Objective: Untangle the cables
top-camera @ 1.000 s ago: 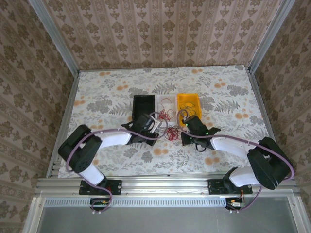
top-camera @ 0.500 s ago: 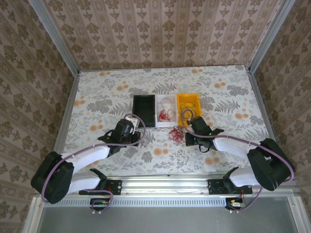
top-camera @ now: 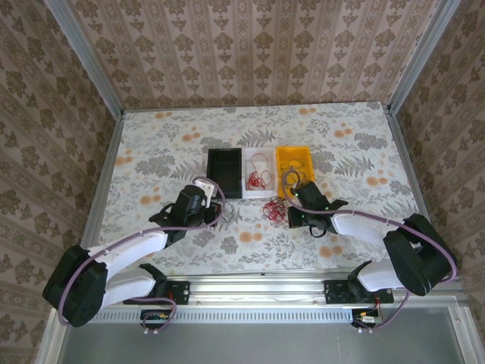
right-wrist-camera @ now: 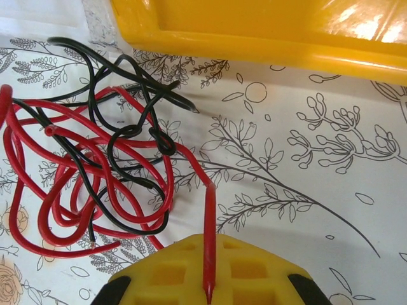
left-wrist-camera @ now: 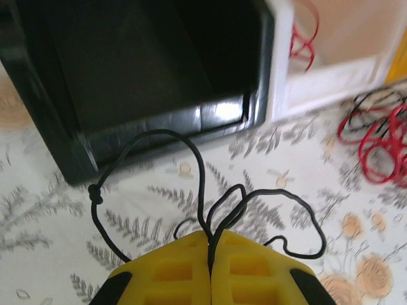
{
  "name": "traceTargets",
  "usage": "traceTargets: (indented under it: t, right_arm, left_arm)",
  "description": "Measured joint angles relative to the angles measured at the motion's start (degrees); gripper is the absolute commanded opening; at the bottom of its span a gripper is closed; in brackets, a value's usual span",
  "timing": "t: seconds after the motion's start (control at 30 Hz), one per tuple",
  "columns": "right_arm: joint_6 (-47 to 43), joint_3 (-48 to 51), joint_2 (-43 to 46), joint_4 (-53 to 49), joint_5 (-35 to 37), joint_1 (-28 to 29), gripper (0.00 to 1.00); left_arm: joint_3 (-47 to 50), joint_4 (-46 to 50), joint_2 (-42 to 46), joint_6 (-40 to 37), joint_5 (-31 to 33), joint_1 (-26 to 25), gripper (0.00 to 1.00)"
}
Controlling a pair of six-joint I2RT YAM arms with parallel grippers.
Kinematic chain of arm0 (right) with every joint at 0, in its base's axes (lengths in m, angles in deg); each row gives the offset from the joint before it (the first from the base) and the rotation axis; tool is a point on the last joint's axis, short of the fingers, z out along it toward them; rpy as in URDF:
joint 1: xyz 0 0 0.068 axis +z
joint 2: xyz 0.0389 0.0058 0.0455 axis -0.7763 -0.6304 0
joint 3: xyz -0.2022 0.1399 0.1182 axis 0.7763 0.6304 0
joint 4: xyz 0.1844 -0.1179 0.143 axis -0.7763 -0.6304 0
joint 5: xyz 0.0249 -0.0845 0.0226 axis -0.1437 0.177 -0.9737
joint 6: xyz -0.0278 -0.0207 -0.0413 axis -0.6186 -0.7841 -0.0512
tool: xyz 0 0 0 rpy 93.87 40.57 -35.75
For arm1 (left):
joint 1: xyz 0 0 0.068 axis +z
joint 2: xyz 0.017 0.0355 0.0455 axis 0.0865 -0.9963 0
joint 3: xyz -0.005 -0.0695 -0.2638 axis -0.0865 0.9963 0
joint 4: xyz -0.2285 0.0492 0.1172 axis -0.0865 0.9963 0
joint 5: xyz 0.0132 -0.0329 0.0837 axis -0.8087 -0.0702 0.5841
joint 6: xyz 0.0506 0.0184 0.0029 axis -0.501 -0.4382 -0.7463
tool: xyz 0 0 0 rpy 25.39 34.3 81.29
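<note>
The left gripper [left-wrist-camera: 210, 240] is closed tight on a black cable [left-wrist-camera: 198, 166] looping before the black bin [left-wrist-camera: 159, 121], apparently free of the bunch. The right gripper [right-wrist-camera: 208, 244] pinches a red strand [right-wrist-camera: 210, 210] of the cables [right-wrist-camera: 108, 165], which lie tangled beside the yellow bin [right-wrist-camera: 254, 44].

Probably a lab: aluminium-framed booth [top-camera: 250, 53]

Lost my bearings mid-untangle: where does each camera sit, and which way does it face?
Top external: above and behind the bases, looking down on the table; left arm and right arm show whole.
Left wrist: low, facing the black bin; left gripper shut on a black cable.
Right wrist: low, facing the yellow bin; right gripper shut on a red cable.
Shared: both wrist views catch the red-and-black tangle.
</note>
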Motion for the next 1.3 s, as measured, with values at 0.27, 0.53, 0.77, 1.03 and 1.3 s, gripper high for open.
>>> traceTargets:
  t: [0.27, 0.53, 0.77, 1.03, 1.3]
  right_arm:
    - [-0.15, -0.09, 0.00, -0.04, -0.37, 0.02, 0.00]
    - [-0.28, -0.39, 0.00, -0.24, -0.59, 0.17, 0.00]
    - [-0.46, -0.94, 0.39, -0.66, -0.63, 0.37, 0.00]
    - [-0.48, -0.94, 0.81, -0.61, -1.70, 0.37, 0.00]
    - [-0.61, -0.94, 0.81, -0.61, -1.86, 0.37, 0.00]
  left_arm:
    - [-11.87, -3.54, -3.02, -0.37, 1.44, 6.58, 0.00]
    - [-21.77, -6.34, -22.29, -2.89, 2.99, 8.90, 0.45]
    - [-26.25, -6.51, -26.34, -3.63, 6.21, 8.37, 0.65]
    - [-26.53, -4.66, -21.51, -9.05, -2.64, 2.95, 0.60]
    - [-26.77, -0.42, -27.47, -10.21, -18.64, -5.49, 0.63]
